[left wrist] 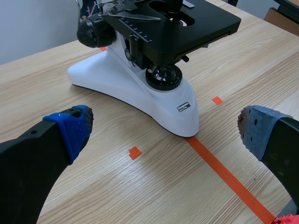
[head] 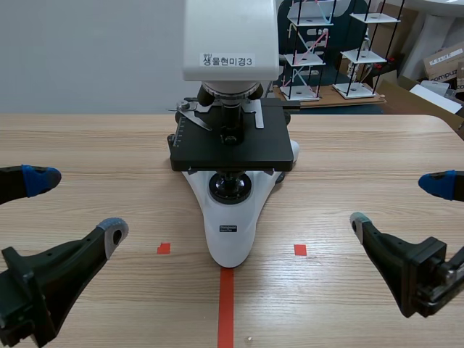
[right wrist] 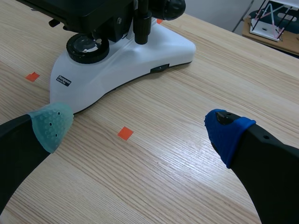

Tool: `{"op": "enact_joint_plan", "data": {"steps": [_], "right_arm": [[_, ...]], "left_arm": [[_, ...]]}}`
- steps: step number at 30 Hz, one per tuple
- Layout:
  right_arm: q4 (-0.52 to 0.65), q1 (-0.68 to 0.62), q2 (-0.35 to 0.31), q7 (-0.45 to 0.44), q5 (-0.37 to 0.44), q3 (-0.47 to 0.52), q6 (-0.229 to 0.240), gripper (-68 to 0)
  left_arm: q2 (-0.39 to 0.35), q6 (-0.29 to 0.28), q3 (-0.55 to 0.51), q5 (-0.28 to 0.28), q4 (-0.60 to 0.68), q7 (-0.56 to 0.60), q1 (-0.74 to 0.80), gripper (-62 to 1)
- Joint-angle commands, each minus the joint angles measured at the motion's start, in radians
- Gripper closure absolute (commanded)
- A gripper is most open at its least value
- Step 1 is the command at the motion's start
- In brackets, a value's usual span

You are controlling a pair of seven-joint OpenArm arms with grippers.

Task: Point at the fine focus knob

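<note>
Black-fingered, both grippers gape wide and hold nothing: left gripper [head: 76, 205] at 8 o'clock of the microscope [head: 230, 239], right gripper [head: 397, 204] at 4 o'clock, both apart from it. The knob [left wrist: 95, 31], black, sits on the microscope's side, 2 o'clock from the left gripper.

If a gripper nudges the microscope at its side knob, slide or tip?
Probably neither: the microscope sits on a wide white base flat on the table and looks heavy. Its bulky head sits high, so a hard shove up there might rock it. The ribbed knob would likely turn before anything slides.
</note>
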State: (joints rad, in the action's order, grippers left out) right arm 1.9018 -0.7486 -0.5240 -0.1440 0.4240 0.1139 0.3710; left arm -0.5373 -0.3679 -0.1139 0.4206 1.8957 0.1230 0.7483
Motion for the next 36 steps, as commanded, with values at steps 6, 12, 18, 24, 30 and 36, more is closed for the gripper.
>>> {"op": "enact_joint_plan", "data": {"steps": [6, 12, 18, 24, 30, 36], "right_arm": [[0.013, 0.006, -0.019, -0.016, 0.01, 0.006, -0.011, -43.8], [-0.065, 0.089, -0.019, -0.024, 0.011, 0.006, -0.011, -24.6], [-0.196, 0.222, -0.019, -0.046, 0.011, 0.006, -0.011, -8.8], [-0.352, 0.384, -0.019, -0.1, 0.011, 0.006, -0.011, -4.6], [-0.499, 0.554, -0.019, -0.128, 0.01, 0.004, 0.025, -0.8], [-0.615, 0.718, -0.021, -0.128, -0.014, -0.061, 0.05, -0.8]], "left_arm": [[0.005, -0.001, -0.008, 0.01, 0.022, 0.011, -0.001, -62.3], [0.005, -0.001, -0.008, 0.009, 0.022, 0.011, -0.001, -62.3], [0.005, -0.001, -0.008, 0.009, 0.022, 0.011, -0.001, -62.3], [0.005, -0.001, -0.008, 0.009, 0.022, 0.011, -0.001, -62.3], [0.005, -0.001, -0.008, 0.009, 0.022, 0.011, -0.001, -62.3], [0.005, -0.001, -0.008, 0.009, 0.022, 0.011, -0.001, -62.3]]}}
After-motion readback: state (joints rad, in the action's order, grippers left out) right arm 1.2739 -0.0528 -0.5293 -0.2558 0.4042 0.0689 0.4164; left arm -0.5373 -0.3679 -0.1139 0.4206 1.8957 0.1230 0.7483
